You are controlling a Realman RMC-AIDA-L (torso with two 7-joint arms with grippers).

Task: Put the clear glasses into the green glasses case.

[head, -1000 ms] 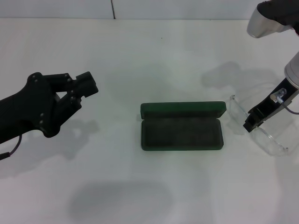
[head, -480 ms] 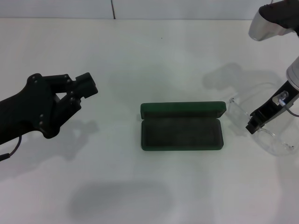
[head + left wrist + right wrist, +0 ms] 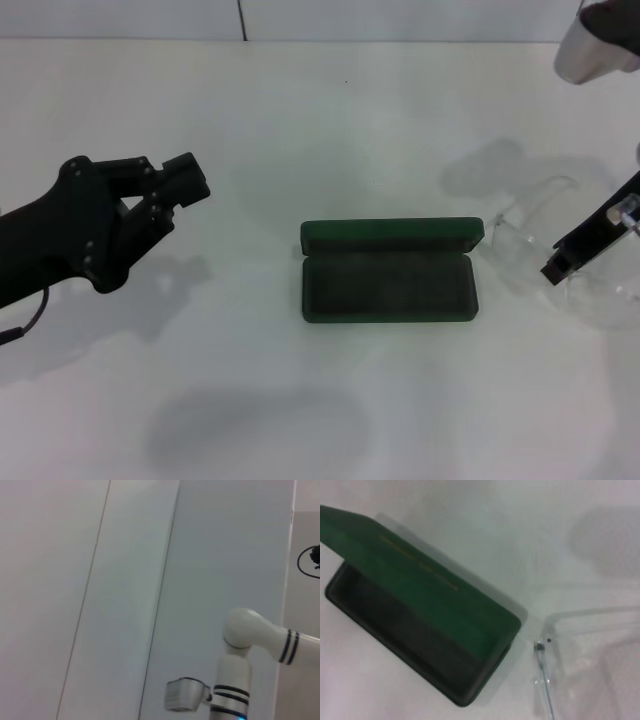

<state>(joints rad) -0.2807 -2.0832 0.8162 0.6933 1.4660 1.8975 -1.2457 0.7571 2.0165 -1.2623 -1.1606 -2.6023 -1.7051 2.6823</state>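
The green glasses case (image 3: 389, 271) lies open in the middle of the white table, lid (image 3: 392, 234) propped up on its far side and the dark lining bare. In the right wrist view the case (image 3: 415, 615) shows gold lettering on the lid. The clear glasses (image 3: 522, 236) are just right of the case, and they also show in the right wrist view as clear glasses (image 3: 570, 645) beside the case's end. My right gripper (image 3: 562, 263) holds them at the right edge. My left gripper (image 3: 186, 180) hovers shut and holding nothing far to the left.
The white table (image 3: 320, 120) meets a pale wall at the back. The left wrist view shows only wall panels and part of the white right arm (image 3: 239, 680).
My right gripper has drifted to the right, farther from the case, carrying the glasses. The left arm and the case have not moved.
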